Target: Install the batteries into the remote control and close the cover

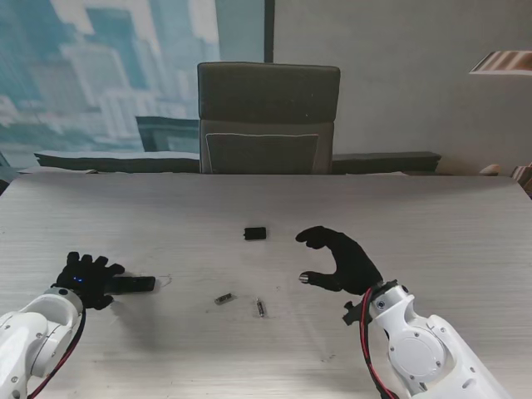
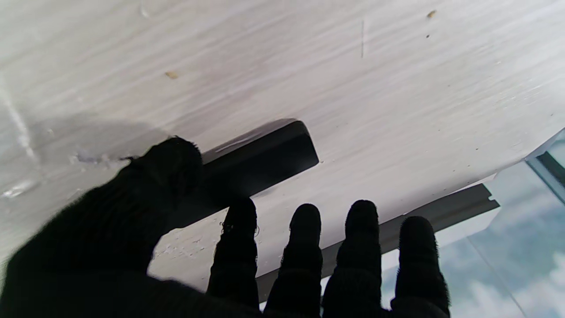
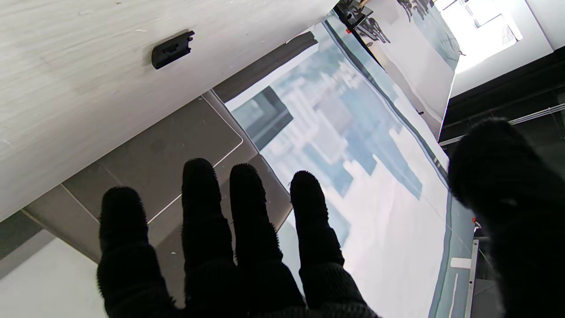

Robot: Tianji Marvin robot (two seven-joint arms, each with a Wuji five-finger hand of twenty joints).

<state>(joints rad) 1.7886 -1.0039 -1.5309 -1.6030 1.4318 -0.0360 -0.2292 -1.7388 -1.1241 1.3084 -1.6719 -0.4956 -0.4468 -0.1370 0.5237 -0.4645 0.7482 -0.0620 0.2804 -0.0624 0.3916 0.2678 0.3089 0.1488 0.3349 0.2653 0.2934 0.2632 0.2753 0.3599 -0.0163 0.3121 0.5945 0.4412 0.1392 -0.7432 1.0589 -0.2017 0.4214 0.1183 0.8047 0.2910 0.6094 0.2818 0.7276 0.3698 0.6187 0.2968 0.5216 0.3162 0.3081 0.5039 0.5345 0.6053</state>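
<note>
My left hand (image 1: 86, 280) pressed on the remote (image 1: 133, 284), thumb and finger on it. Two batteries (image 1: 223, 298) (image 1: 260, 308) lay in the middle, the cover (image 1: 255, 233) farther off. My right hand (image 1: 342, 259) hung apart, empty. I judged it must pick a battery next.

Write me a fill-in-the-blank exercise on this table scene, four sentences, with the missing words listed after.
1. The left robot hand rests on one end of the black ____.
2. The number of batteries lying loose on the table is ____.
3. The right robot hand holds ____, its fingers spread apart.
4. The battery cover lies ____ from me than the batteries.

Missing words: remote control; two; nothing; farther
</note>
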